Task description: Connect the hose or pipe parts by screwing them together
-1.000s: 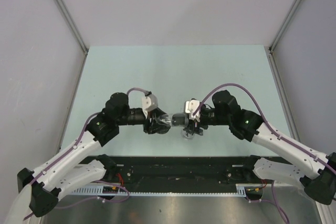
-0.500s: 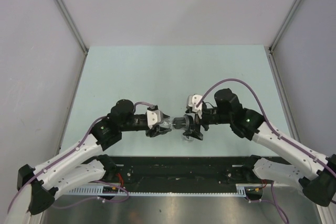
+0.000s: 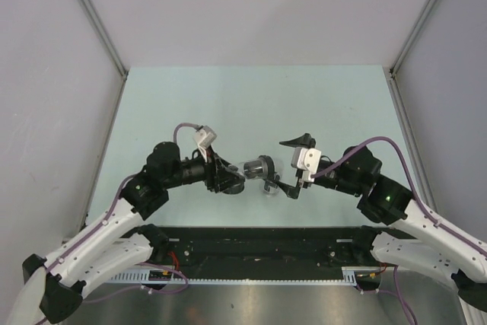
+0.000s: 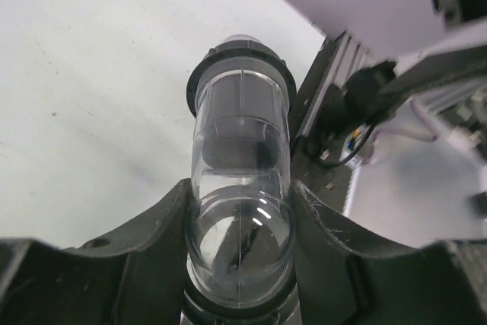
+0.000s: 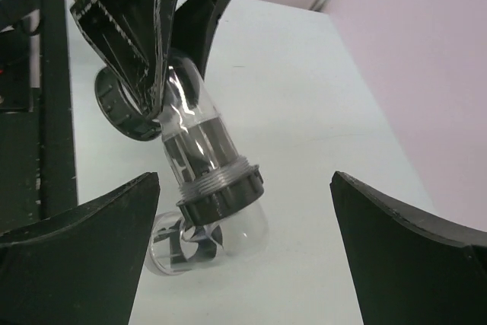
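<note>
Grey-lilac walls and aluminium posts box in a pale green table, above which the two arms meet near the front edge. The left gripper is clamped on the base of a clear tube and holds it off the table, pointing toward the right arm. The right gripper stands with its jaws spread wide just off the tube's free end, touching nothing. That free end carries a grey threaded collar and a dark ring, capped by a clear dome. The small clear piece just below the ring is part of this same end, held up off the table with the tube. The parts look like light, rigid, smooth moulded plastic, so they are likely to slip under a turning load and could crack or cross-thread if forced. The ridged dark ring seems the best place for the right fingers to take hold, square across its rim, while the left grip stays on the plain barrel.
</note>
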Motion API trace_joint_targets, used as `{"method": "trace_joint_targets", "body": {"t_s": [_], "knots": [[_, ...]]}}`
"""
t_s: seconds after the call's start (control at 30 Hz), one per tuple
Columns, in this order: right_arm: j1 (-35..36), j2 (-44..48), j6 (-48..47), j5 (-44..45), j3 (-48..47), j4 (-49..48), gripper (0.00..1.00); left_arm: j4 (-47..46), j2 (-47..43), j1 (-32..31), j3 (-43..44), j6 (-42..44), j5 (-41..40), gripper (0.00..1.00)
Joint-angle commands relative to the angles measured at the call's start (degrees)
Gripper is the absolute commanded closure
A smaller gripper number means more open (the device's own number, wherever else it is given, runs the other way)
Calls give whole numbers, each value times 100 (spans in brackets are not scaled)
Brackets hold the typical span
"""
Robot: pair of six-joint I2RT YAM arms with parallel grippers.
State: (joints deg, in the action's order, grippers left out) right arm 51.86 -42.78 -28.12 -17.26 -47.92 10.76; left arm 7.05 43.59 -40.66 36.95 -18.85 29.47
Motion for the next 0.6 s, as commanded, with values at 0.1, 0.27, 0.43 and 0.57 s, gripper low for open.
{"method": "trace_joint_targets", "body": {"t_s": [0.1,0.27,0.43,0.57], "knots": [[755,-107,-746,1934,169,-532,0,-380,-97,1041,366,-3051,1172,100],[1010,-300,-1476,1787,292,-320,2,-371,184,1359,409,-3677,1736,100],[1221,-397,-1968,2068,371,-601,5,-380,290,1430,462,-4038,2185,100],[1292,-485,-2224,1903,406,-470,5,-380,378,1456,532,-4188,2414,100]]}}
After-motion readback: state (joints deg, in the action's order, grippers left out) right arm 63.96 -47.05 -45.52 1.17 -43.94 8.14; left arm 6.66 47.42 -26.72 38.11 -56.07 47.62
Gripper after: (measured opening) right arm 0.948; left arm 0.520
